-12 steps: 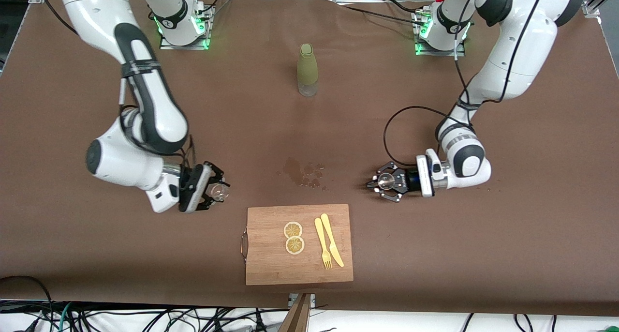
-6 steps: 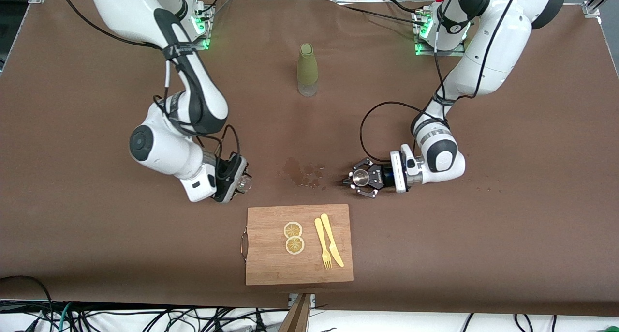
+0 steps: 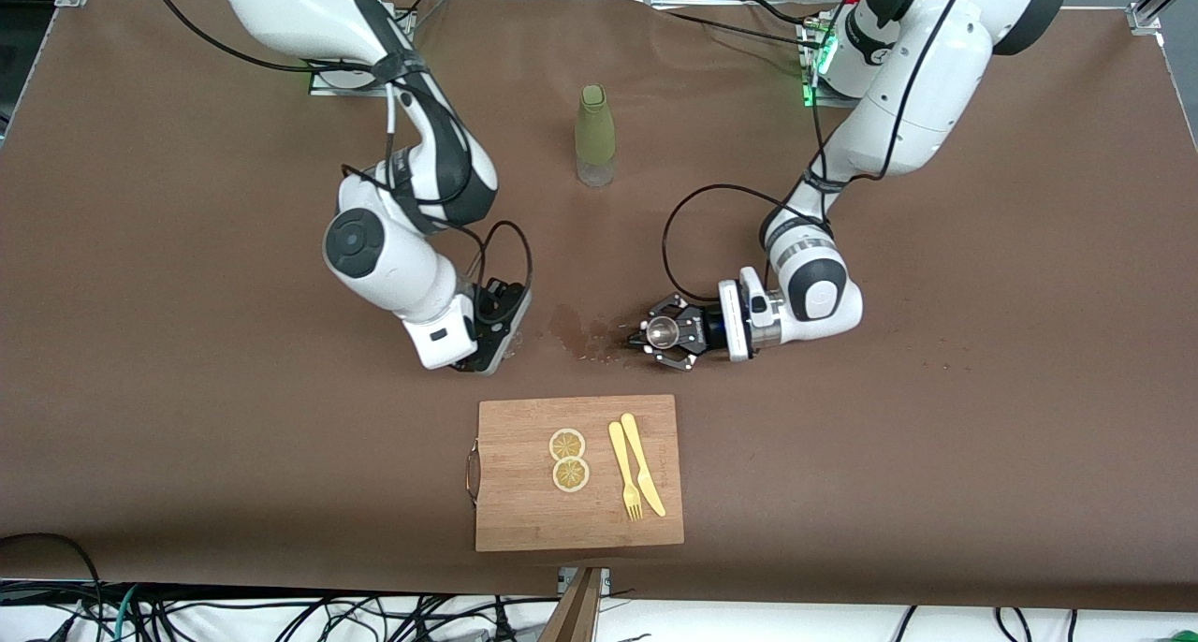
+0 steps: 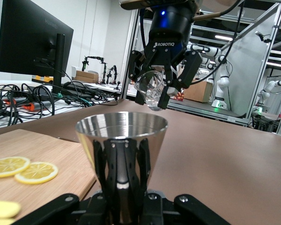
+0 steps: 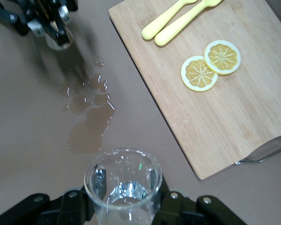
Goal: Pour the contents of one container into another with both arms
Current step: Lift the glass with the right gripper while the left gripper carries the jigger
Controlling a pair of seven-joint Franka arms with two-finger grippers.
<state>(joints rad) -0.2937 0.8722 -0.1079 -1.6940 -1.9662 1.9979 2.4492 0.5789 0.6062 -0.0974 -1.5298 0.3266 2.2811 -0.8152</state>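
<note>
Front view: a high camera facing the two arm bases looks steeply down on the whole brown table [image 3: 983, 417], with the cutting board [image 3: 524, 516] at the edge nearest it. Left wrist view: set low and close at the steel jigger [image 4: 122, 140], it faces level across the table, past a corner of the cutting board with its lemon slices [image 4: 23, 168], to the right gripper [image 4: 161, 91] holding the glass cup [image 4: 150, 89]. Right wrist view: from close above the glass cup's mouth it looks down on the table, sharing the cutting board, lemon slices and wet patch [image 5: 91, 117] with the front view, with the left gripper [image 5: 49, 26] near that patch.
</note>
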